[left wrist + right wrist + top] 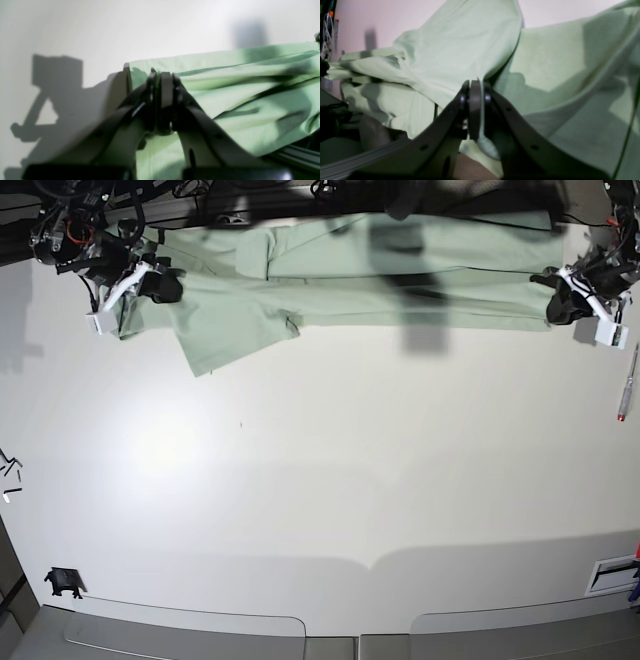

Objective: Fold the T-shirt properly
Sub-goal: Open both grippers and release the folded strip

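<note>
The pale mint-green T-shirt [350, 275] lies stretched sideways along the far edge of the white table, one sleeve [235, 330] spread toward the table's middle at the left. My left gripper [162, 75] is shut on the T-shirt [250, 100] at its edge; in the base view it sits at the far right [560, 298]. My right gripper [474, 83] is shut on a fold of the T-shirt [460, 50]; in the base view it is at the far left [150, 285]. The cloth hangs taut and creased between the two.
A red-handled tool [626, 390] lies at the table's right edge. Small dark bits [10, 470] lie at the left edge and a black clip [63, 582] near the front left. Cables and dark gear [70, 220] crowd the back left. A slot [612, 575] sits at the front right.
</note>
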`<state>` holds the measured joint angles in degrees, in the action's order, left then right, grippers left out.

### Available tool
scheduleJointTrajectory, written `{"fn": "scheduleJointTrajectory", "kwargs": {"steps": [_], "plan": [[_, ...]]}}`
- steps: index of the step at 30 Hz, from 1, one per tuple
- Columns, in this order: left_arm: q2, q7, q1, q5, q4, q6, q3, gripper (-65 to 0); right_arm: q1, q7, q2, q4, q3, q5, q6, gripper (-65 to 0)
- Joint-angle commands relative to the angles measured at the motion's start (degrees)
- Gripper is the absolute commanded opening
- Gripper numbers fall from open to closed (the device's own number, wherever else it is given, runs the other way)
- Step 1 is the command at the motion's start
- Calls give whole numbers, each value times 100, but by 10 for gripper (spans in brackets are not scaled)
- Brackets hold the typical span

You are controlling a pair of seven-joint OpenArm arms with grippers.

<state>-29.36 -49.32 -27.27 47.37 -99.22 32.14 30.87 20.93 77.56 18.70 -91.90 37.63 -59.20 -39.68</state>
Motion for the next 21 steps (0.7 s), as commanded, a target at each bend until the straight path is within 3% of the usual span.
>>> {"fn": "scheduleJointTrajectory", "kwargs": {"steps": [1,2,3,5,6,12,17,21], "plan": [[-98,138,15,68,-94,26,59,-650,-11,-72,66,-101,17,-280,-32,-650],[-98,138,15,63,-94,26,59,-650,-11,-61,61,-101,13,-306,-32,-650],[-98,140,15,66,-94,26,59,-575,-13,-68,52,-101,11,-299,-32,-631],[-101,162,33,63,-94,24,59,-428,-13,-129,52,-101,13,-302,-32,-497],[-103,186,57,26,-94,24,61,-401,-13,-181,55,-101,15,-302,-32,-456],[-481,420,129,-522,-96,20,192,-398,-160,-330,166,-153,195,-299,-32,-440],[-579,564,238,-511,-94,9,946,-398,-640,-605,177,-153,621,-289,-32,-441],[-575,979,251,-511,-94,-356,1659,-398,-1167,-754,177,-151,737,-31,-32,-441]]}}
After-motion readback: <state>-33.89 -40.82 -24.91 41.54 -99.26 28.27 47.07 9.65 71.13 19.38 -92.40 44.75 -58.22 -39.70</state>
